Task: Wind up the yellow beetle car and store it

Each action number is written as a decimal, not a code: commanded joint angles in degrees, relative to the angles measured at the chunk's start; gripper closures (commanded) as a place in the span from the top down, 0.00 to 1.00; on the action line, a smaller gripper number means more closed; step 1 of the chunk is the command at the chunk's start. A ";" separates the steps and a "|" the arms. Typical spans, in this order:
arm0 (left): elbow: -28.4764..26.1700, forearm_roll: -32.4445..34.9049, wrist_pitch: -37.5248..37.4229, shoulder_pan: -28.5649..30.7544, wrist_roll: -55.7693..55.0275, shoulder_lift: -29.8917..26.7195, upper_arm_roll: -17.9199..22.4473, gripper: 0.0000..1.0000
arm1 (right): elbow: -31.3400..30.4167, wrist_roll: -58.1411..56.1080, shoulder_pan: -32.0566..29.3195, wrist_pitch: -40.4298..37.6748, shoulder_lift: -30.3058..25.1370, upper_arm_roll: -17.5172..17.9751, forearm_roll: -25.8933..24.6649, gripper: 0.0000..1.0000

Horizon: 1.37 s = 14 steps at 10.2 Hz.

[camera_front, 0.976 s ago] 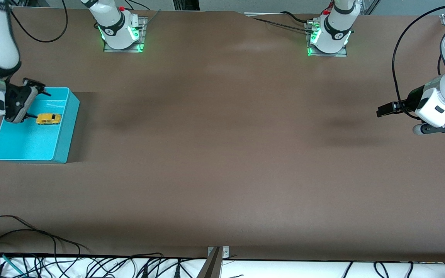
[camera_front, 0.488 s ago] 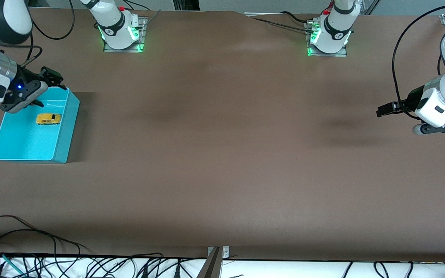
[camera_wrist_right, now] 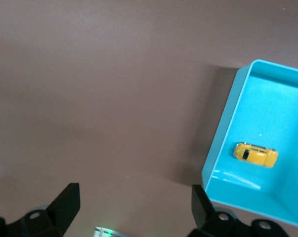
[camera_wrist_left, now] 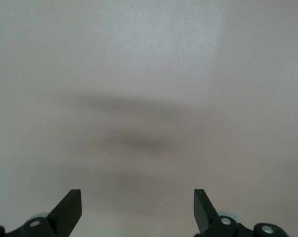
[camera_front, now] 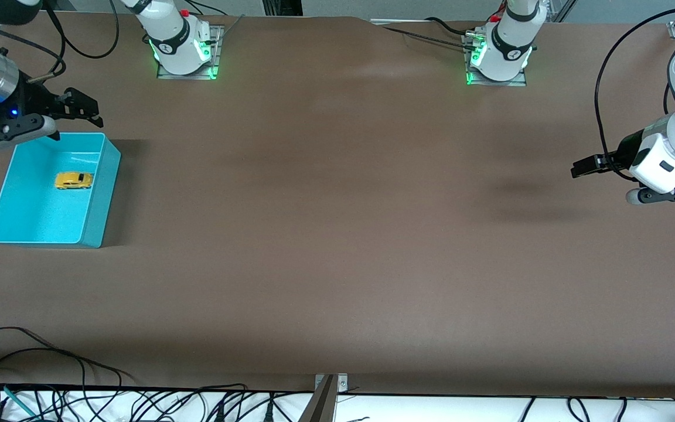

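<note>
Front view has the car (camera_front: 74, 180) sitting on its wheels inside the teal bin (camera_front: 95, 199), up in the part of the bin farther from the camera, not touching any wall as far as I can see. The bin is at the right arm's end of the table (camera_front: 337, 234).

The right gripper (camera_front: 71, 111) is up in the air just past the bin's farther rim, over bare table, with the arm coming in from the edge of the view and the hand upright, fingers pointing almost straight down. In the right wrist view its two fingers (camera_wrist_right: 67, 202) are spread wide with nothing between them, and you can see the bin (camera_wrist_right: 223, 148) with the car (camera_wrist_right: 255, 155) in it off to one side below.

The left gripper (camera_front: 585, 166) hangs over bare table at the left arm's end, forearm angled down, hand pointing nearly straight down. That arm just waits. In the left wrist view its fingers (camera_wrist_left: 69, 210) are wide apart too, holding nothing, only plain tabletop and a soft shadow below.
</note>
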 commanded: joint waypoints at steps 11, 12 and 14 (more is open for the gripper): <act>0.69 1.38 -0.95 0.19 2.06 0.03 -0.18 1.00 | 10.03 11.36 0.07 -1.66 4.83 1.35 -5.65 1.00; 0.69 1.38 -0.95 0.19 2.15 0.03 -0.18 1.00 | 9.94 11.36 0.07 -1.65 4.83 1.35 -5.65 1.00; 0.69 1.38 -0.95 0.19 2.15 0.03 -0.18 1.00 | 10.11 11.28 0.07 -2.26 4.83 1.26 -5.82 1.00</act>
